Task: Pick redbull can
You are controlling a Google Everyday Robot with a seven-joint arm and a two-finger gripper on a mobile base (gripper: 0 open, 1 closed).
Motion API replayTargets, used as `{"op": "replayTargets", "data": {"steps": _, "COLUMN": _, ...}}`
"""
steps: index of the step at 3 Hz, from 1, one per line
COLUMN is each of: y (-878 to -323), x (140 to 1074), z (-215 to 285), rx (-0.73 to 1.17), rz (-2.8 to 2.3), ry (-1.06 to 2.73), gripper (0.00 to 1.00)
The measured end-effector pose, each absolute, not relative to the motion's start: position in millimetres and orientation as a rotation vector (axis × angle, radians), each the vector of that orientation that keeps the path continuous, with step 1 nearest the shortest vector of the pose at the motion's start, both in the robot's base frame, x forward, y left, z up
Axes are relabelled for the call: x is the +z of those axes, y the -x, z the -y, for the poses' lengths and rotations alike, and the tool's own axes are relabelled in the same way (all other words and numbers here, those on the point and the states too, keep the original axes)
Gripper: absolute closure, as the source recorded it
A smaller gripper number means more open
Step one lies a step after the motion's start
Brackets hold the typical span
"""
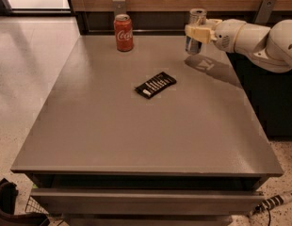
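Note:
The redbull can (197, 19) is a tall slim silver can at the far right of the grey table (136, 126). My gripper (198, 32) comes in from the right on a white arm. Its cream fingers (195, 31) are shut around the can's middle. The can hangs slightly above the tabletop, with its shadow on the surface below and to the right. The lower part of the can shows under the fingers.
A red Coca-Cola can (123, 32) stands at the far edge, left of the gripper. A black snack packet (155, 84) lies flat near the table's middle. A wooden wall panel with metal brackets (119, 6) runs behind the table. Floor lies to the left.

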State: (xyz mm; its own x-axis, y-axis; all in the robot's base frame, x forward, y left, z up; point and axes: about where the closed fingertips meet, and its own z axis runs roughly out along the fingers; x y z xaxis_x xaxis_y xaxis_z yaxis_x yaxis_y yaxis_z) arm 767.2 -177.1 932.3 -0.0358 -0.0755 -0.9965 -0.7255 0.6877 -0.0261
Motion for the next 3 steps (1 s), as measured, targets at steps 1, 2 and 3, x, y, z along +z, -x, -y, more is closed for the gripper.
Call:
{"op": "replayTargets", "data": {"steps": 1, "y": -758.0, "x": 960.3, "z": 176.6, "rx": 0.588, "rz": -1.529, "ry": 0.716, "gripper": 1.00}}
{"op": "replayTargets", "data": {"steps": 2, "y": -742.8, "x": 1015.4, "z": 171.2, "rx": 0.555, "rz": -1.484, "ry": 0.781, "gripper": 1.00}}
{"op": "replayTargets", "data": {"steps": 3, "y": -742.4, "x": 1016.9, "z": 171.0, "rx": 0.554, "rz": -1.483, "ry": 0.783, "gripper": 1.00}}
